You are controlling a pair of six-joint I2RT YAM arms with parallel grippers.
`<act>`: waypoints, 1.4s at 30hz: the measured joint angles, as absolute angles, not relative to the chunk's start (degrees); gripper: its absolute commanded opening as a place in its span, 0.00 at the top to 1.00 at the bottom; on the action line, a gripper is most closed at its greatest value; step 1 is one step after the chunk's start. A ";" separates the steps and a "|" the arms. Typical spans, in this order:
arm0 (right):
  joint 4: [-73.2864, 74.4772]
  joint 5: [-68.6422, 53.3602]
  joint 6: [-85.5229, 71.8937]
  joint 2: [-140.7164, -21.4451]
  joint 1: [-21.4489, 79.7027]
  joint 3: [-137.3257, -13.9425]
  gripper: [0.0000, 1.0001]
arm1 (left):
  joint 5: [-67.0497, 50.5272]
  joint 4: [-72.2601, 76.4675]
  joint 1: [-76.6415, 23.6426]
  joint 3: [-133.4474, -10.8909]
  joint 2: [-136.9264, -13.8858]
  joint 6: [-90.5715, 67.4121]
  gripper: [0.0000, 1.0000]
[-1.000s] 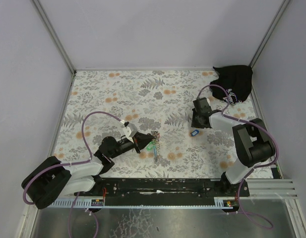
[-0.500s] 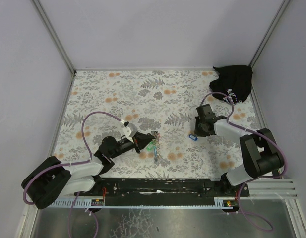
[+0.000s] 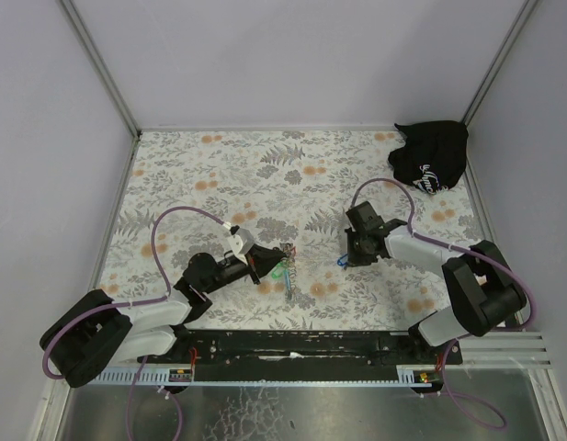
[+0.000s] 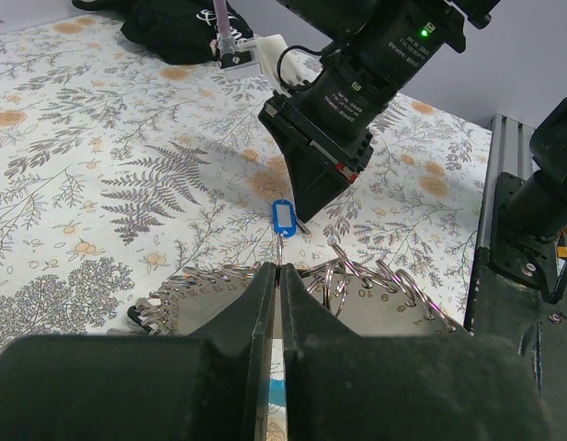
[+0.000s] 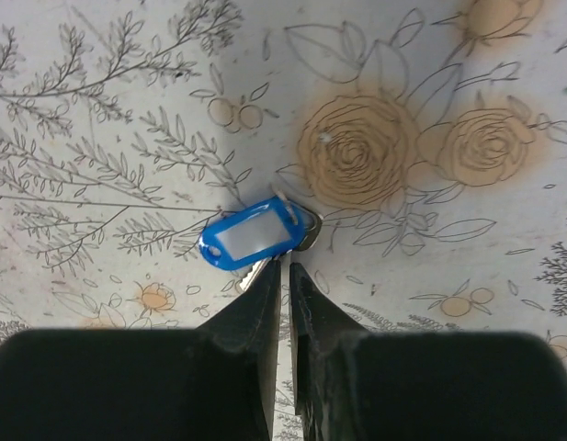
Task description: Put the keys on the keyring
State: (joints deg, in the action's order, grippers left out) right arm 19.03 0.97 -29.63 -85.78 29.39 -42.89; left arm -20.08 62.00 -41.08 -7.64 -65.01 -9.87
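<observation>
- At 6 o'clock from the centre of the table (image 3: 219, 175) is the keyring (image 3: 285, 268), held up above the surface. The left wrist view shows its looped metal rings; the top view shows its green key.
- Left hand (image 3: 267, 265): fingers pressed together on the 9 o'clock end of the keyring, holding it up in the air.
- Blue key (image 5: 251, 237): at 3 o'clock from the keyring, near it but apart, on the table.
- Right hand (image 5: 283, 271): fingers almost closed, and the metal part beside the blue head appears to be pinched between the tips.
- Progress, as a judgement: early. The green key is on the ring. The blue key is not yet lifted from the table. Threading it is left to do.
- Yellow key: cannot be made out in any view, so its state is unknown.
- Count: one keyring, two keys visible (blue, and green on the ring), two hands, one black bag (image 3: 432, 156).
- The black bag sits in the 1 o'clock corner of the table, well apart from both hands.
</observation>
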 measured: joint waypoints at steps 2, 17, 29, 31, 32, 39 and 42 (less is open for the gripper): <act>19.42 1.10 -29.56 -85.67 29.71 -42.89 0.79 | -20.08 61.95 -41.08 -7.64 -65.01 -9.87 1.00; 14.61 -0.43 -23.22 -79.18 25.91 -41.89 0.72 | -20.08 61.67 -41.08 -7.64 -64.99 -9.87 1.00; 6.13 -5.54 -21.50 -80.51 23.59 -37.21 0.76 | -20.08 61.67 -41.08 -7.64 -64.99 -9.87 1.00; 6.02 -5.54 -21.34 -80.51 23.57 -36.80 0.77 | -20.08 61.67 -41.08 -7.64 -65.01 -9.87 1.00; 5.91 -5.54 -21.32 -80.51 23.57 -36.62 0.77 | -20.08 61.67 -41.08 -7.64 -65.01 -9.87 1.00; 5.15 -5.72 -20.95 -81.10 23.49 -36.23 0.78 | -20.08 61.67 -41.08 -7.64 -65.01 -9.87 1.00; 4.60 -5.72 -20.93 -81.69 23.46 -36.16 0.78 | -20.08 61.67 -41.08 -7.64 -65.01 -9.87 1.00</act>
